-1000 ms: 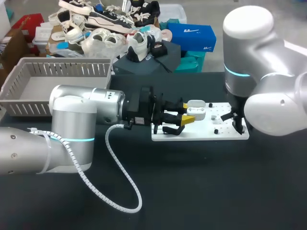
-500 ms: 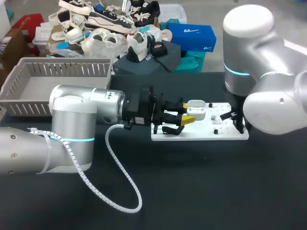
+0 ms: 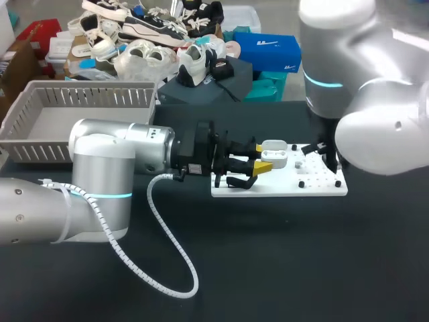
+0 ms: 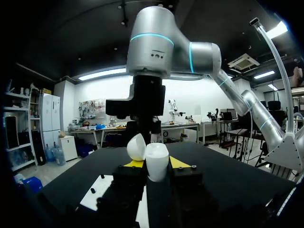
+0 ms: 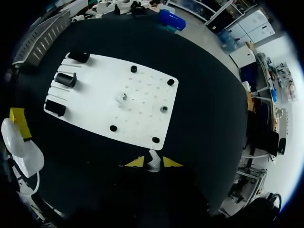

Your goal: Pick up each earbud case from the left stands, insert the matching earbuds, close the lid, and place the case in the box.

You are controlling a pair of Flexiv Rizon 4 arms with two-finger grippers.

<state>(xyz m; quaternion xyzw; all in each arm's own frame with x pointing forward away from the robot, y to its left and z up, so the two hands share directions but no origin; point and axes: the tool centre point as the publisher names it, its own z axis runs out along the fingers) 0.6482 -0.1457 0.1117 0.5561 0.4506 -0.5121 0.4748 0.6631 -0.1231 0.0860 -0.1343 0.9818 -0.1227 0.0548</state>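
My left gripper [image 3: 264, 161] is shut on a white earbud case [image 3: 275, 151] and holds it over the left part of the white board [image 3: 281, 185]. In the left wrist view the case [image 4: 157, 154] stands between the yellow tips with its lid [image 4: 136, 146] swung open. My right gripper [image 5: 153, 163] hangs above the board's right end, shut on a small white earbud [image 5: 152, 158]. A second white earbud [image 5: 120, 97] sits in the middle of the board [image 5: 95, 109]. In the head view the right gripper [image 3: 328, 157] is over the board's right end.
A grey slatted basket [image 3: 40, 114] stands at the table's back left. Black stands [image 5: 65, 79] sit along one edge of the board and small black pegs [image 5: 163, 109] dot it. My left arm's white cable [image 3: 167, 248] loops over the dark table top.
My right gripper has closed on an earbud and risen off the board's right end, the arm shifting up and back. The left arm and case have stayed put.
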